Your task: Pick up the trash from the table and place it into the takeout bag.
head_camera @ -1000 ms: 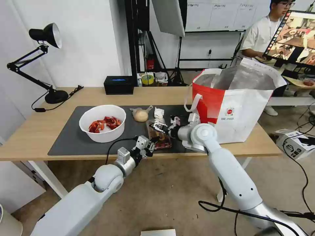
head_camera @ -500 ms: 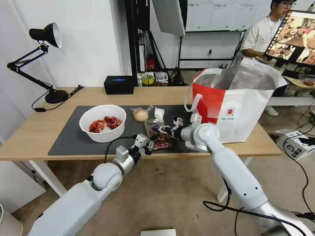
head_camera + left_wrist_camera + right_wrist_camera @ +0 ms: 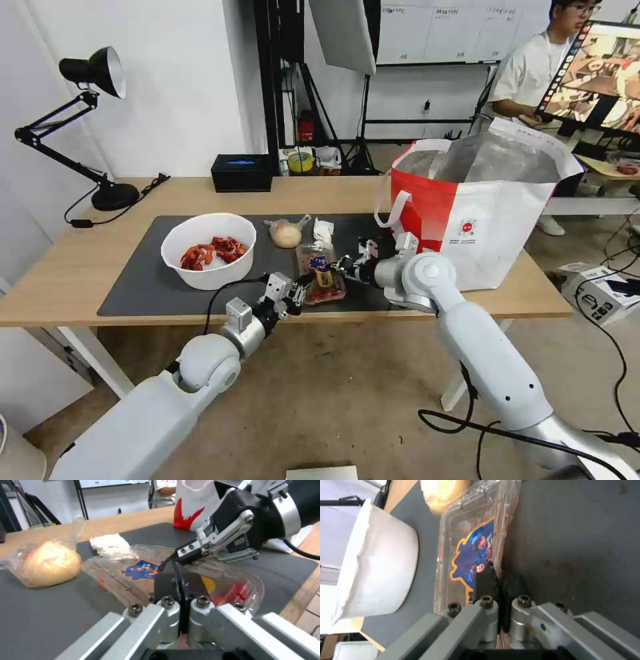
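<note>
The clear two-compartment tray (image 3: 321, 270) is tilted above the dark mat (image 3: 147, 287), held at both ends. My left gripper (image 3: 301, 283) is shut on its near rim, as the left wrist view shows (image 3: 180, 578). From the bag side, my right gripper (image 3: 339, 262) is shut on the tray's edge (image 3: 500, 577). The white bowl of red shells (image 3: 200, 277) stands to the left. Behind the tray lie the knotted bag (image 3: 287, 233) and the crumpled tissue (image 3: 323, 229). The takeout bag (image 3: 480, 227) stands open on the table (image 3: 80, 267) at the right.
A black box with a blue top (image 3: 241, 172) sits at the table's back edge, and a black desk lamp (image 3: 107, 193) stands at the far left. A person sits at a screen behind the bag. Cables trail over the floor on the right.
The tray has risen from lying flat to a tilted, lifted position between the two grippers. My left gripper has drawn slightly left and my right arm's elbow has shifted right.
</note>
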{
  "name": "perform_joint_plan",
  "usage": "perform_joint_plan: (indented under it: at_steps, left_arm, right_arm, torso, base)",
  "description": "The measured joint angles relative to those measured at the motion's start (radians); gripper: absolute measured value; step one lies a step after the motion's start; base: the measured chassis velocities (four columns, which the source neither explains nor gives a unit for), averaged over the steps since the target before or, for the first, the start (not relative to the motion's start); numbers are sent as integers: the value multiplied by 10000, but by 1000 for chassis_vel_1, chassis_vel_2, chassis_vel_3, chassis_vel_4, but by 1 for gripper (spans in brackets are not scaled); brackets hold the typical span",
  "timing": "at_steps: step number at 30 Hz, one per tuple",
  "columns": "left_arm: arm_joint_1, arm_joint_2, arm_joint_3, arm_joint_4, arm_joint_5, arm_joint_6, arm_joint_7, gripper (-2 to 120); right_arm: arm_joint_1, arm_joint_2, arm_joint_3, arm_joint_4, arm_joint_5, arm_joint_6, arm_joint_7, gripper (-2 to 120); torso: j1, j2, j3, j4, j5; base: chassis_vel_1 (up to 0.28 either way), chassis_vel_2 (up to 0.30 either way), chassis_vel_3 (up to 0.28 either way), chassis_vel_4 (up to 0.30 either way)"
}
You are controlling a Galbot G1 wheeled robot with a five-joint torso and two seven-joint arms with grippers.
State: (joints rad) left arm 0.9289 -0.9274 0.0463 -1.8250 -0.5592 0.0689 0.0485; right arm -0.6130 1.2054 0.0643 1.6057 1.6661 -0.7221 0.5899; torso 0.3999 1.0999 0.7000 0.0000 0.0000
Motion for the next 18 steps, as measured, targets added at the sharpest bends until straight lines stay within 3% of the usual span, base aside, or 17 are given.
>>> perform_joint_plan:
  at_steps: [8,14,16,18]
  left_arm:
    - [790,279,-855,-465,-102,-61,33,0]
    - [1575,421,-1492,-843,-162,-145,33,17]
    - [2055,425,-1802,-1054,-164,-248,33,28]
    - [2270,394,-1923,-1131,-161,-290,23,30]
  right_arm:
    - [21,65,175,7,-13,6,-145,0]
    - [-39,91,454,243,-11,9,-302,0]
    - [-179,62,702,616,-10,17,-391,0]
    - [-226,27,797,810,4,20,-413,0]
  torso:
    - [1,0,0,0,0]
    - [0,0,0,2,-1]
    - [0,0,-1,1,1]
    - [1,0,-1,0,1]
  base:
    - [0,0,0,0]
    - [0,0,0,0]
    - [0,0,0,0]
    - [0,0,0,0]
